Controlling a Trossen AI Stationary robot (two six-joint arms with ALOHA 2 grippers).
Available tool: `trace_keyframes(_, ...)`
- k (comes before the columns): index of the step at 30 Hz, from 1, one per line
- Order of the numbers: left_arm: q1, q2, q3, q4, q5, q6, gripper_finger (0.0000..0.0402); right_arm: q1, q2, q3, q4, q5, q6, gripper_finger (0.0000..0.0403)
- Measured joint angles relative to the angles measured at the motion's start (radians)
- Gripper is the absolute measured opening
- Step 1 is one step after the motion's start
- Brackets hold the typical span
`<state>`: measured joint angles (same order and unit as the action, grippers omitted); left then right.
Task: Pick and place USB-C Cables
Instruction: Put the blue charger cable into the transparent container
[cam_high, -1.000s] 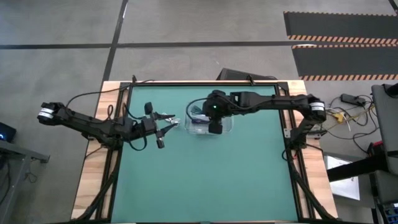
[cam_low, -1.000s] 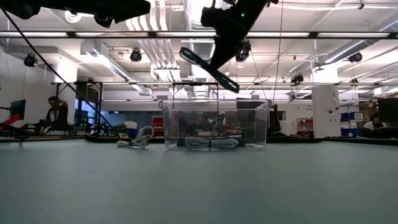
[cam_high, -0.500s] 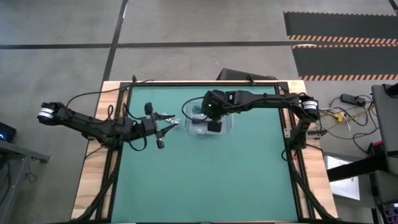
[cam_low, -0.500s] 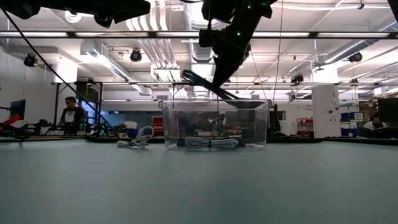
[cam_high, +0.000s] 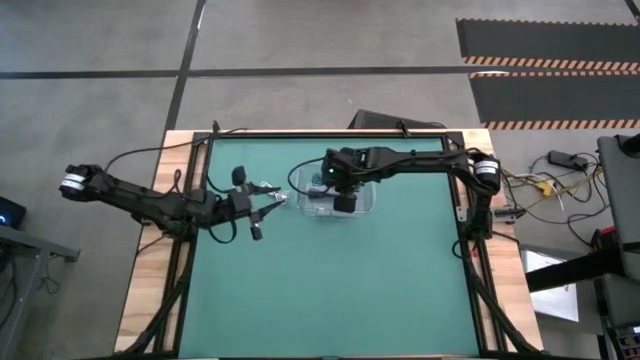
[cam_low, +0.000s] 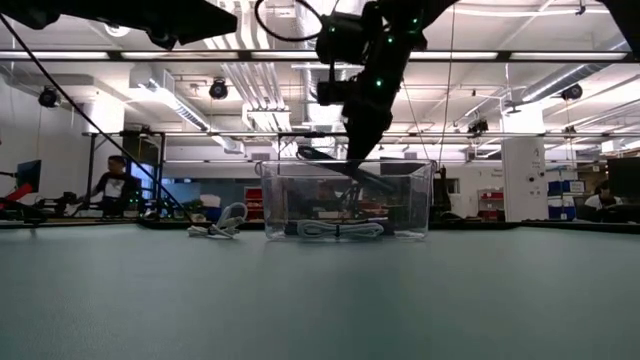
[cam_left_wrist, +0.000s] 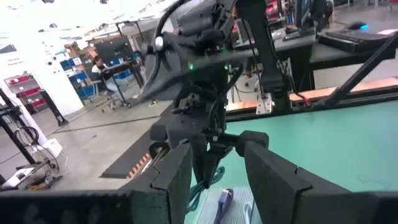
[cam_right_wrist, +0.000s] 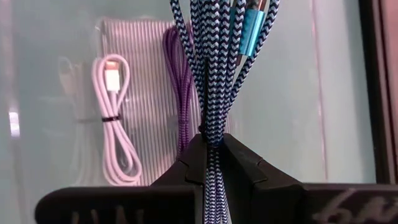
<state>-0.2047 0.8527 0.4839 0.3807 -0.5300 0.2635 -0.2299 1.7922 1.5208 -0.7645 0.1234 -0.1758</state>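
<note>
My right gripper (cam_high: 342, 200) hangs over the clear box (cam_low: 400, 200) and is shut on a dark blue-and-white braided cable bundle (cam_right_wrist: 214, 56) with a teal plug (cam_right_wrist: 252, 25). In the low view the bundle (cam_low: 335, 165) slants down past the box's rim. A white bundle (cam_right_wrist: 115, 124) and a purple one (cam_right_wrist: 180, 106) lie on the box floor. Another white cable (cam_high: 272, 191) lies on the mat left of the box, in front of my open left gripper (cam_left_wrist: 217, 180), which hovers above the mat. My right gripper pinches the braided bundle between its two fingers (cam_right_wrist: 193, 155), several strands together, at a spot (cam_right_wrist: 212, 134) along its folded length. The fingers come from above, pointing down. The bundle is lifted clear and hangs below the fingers, its lower end inside the box opening.
The box stands at the far middle of the green mat (cam_high: 330, 290). The near half of the mat shows nothing on it. A raised frame edges the table (cam_high: 205, 140). People and shelving show in the room behind.
My right gripper has moved down toward the box and slightly toward the table's left. The braided bundle, earlier well above the rim, now dips into the box opening. The left arm has kept still.
</note>
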Motion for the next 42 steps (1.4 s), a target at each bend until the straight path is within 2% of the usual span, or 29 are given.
trace_keyframes(11,0.000,-0.049,0.000,-0.093,-0.001,-0.048,0.0132,-0.028,0.071,0.000,-0.001,0.001,-0.012,0.0022)
trace_keyframes(42,0.000,-0.050,0.000,-0.094,-0.002,-0.048,0.0132,-0.037,0.075,-0.003,0.014,0.002,-0.018,0.0023)
